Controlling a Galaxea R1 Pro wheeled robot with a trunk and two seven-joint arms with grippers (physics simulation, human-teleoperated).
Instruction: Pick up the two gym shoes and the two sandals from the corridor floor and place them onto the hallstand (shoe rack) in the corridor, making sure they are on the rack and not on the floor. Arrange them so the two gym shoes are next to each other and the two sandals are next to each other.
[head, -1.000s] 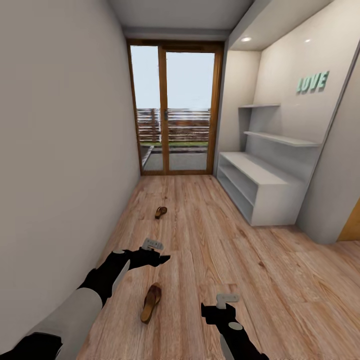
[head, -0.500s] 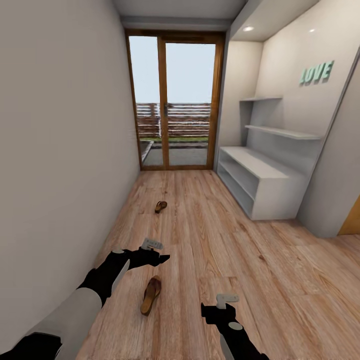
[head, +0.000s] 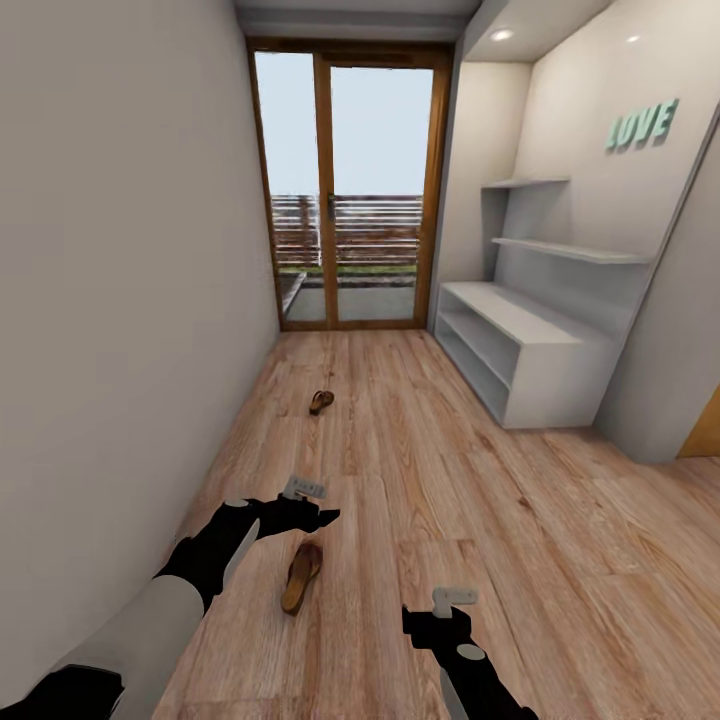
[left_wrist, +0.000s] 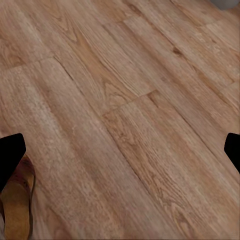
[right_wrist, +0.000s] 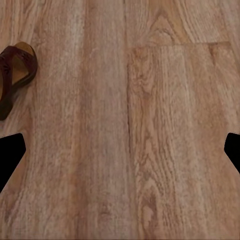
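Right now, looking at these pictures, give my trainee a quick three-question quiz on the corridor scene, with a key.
1. True or false: both sandals lie on the floor, not on the rack.
2. Which claw is closer to the near sandal? A) left claw B) right claw C) both equally
3. Fill in: the far sandal lies between the robot and the glass ____ at the corridor's end.

Key: 1 true; 2 A; 3 door.
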